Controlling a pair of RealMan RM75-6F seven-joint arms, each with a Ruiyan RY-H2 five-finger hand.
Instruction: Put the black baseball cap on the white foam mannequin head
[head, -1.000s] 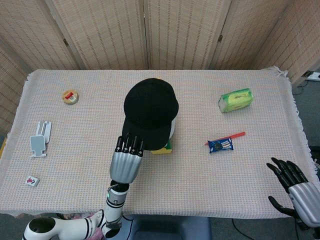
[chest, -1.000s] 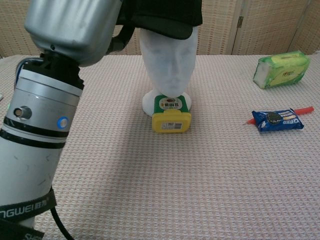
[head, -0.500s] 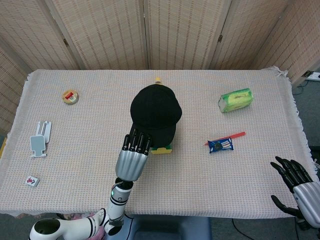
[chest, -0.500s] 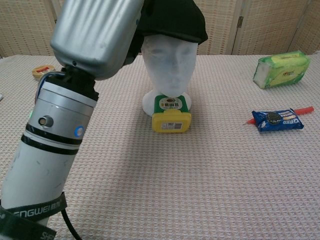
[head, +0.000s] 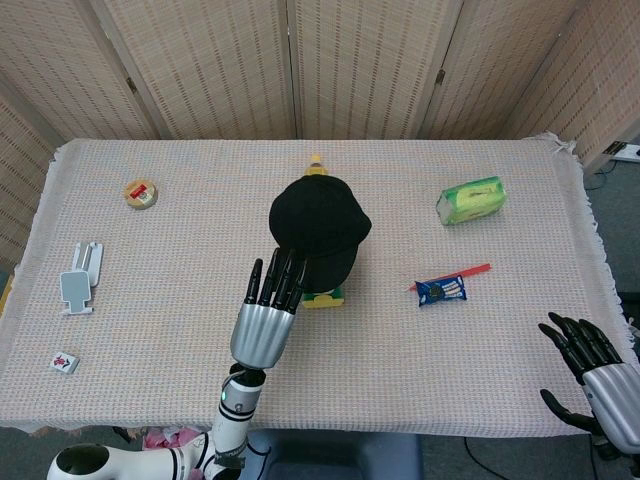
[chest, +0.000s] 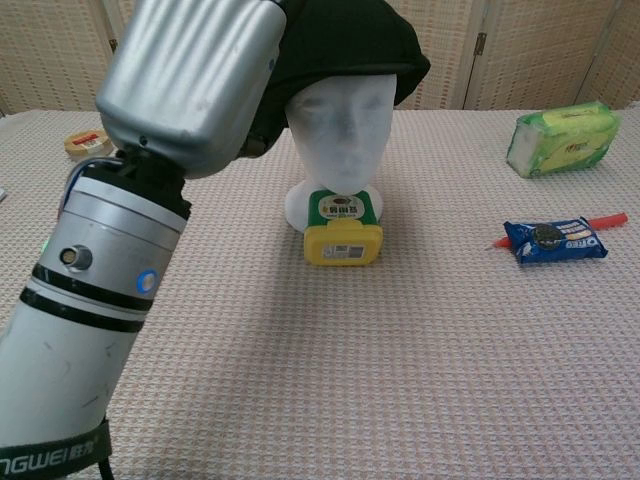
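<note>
The black baseball cap (head: 318, 228) sits on top of the white foam mannequin head (chest: 345, 130) at the middle of the table, brim toward me, covering the head in the head view. In the chest view the cap (chest: 350, 40) rests above the face. My left hand (head: 268, 312) is just in front of the cap with its fingers (head: 276, 282) stretched out straight and apart, tips at the brim's left edge, holding nothing. Its back (chest: 190, 85) hides the cap's left side in the chest view. My right hand (head: 590, 378) hangs open over the table's near right corner.
A yellow and green bottle (chest: 343, 235) lies against the mannequin's base. A green packet (head: 470, 199), a blue snack pack (head: 441, 290) and a red pen (head: 470, 272) lie to the right. A round tin (head: 141, 193), a white stand (head: 77, 280) and a small tile (head: 64, 362) lie left.
The cap moved right and settled lower on the mannequin head. My left hand's fingers, curled on the brim before, have straightened and let it go. The right hand barely moved.
</note>
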